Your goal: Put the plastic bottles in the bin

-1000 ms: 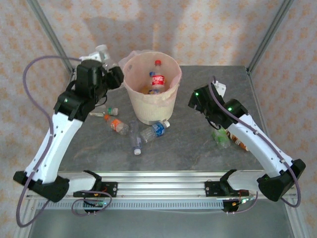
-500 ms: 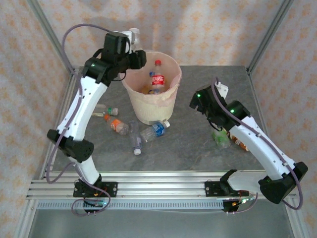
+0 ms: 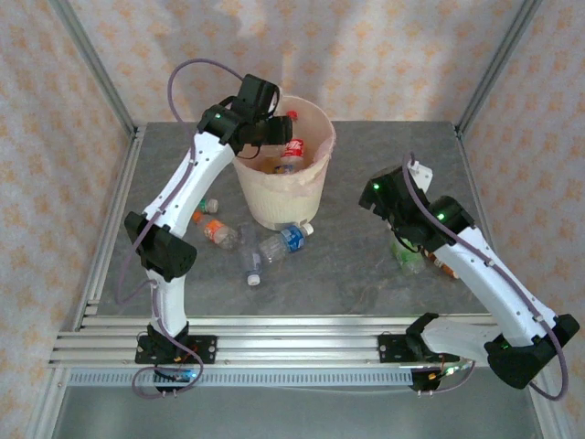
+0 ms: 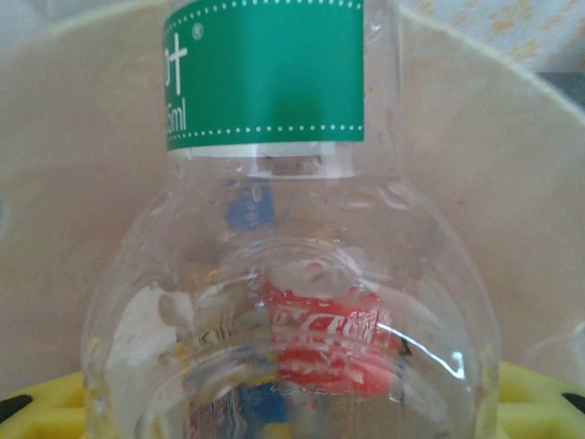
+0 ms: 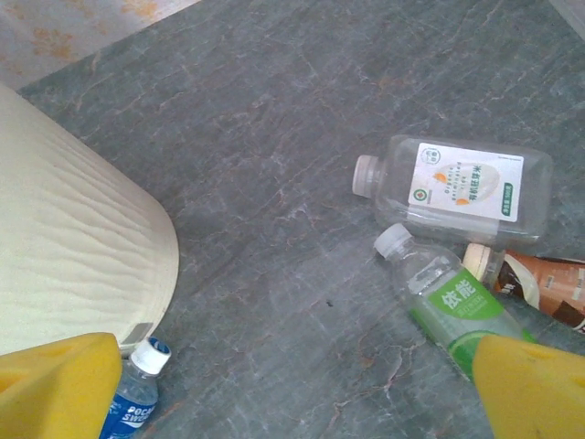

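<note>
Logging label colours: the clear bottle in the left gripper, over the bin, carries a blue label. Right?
Not quite. The left wrist view shows that the clear bottle in the left gripper carries a green label, not a blue one. It is over the bin, as you said.

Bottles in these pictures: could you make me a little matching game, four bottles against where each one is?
Bottles
1. red-labelled bottle
2. blue-labelled bottle
3. lime-labelled bottle
4. clear bottle with a dark green band

Places
A. on the table, next to a brown bottle
B. up over the mouth of the bin
C. on the table at the bin's foot
D. down inside the bin

Pairs: 1-D, 2-C, 3-A, 4-B.
</note>
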Action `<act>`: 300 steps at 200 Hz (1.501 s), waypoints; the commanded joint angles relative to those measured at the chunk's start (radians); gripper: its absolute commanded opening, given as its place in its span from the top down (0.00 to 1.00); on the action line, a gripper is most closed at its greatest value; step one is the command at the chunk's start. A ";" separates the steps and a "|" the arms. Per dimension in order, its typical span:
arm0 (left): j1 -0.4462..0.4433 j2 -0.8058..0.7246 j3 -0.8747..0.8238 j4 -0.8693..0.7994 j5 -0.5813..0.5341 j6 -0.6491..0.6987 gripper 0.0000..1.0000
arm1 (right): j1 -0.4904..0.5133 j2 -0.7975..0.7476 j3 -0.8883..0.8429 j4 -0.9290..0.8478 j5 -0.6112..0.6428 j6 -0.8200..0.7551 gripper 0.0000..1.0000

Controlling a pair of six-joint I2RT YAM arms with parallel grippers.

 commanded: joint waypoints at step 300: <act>-0.022 -0.680 -0.596 0.300 -0.144 -0.131 0.00 | -0.403 -0.069 -0.382 0.006 -0.260 -0.137 0.01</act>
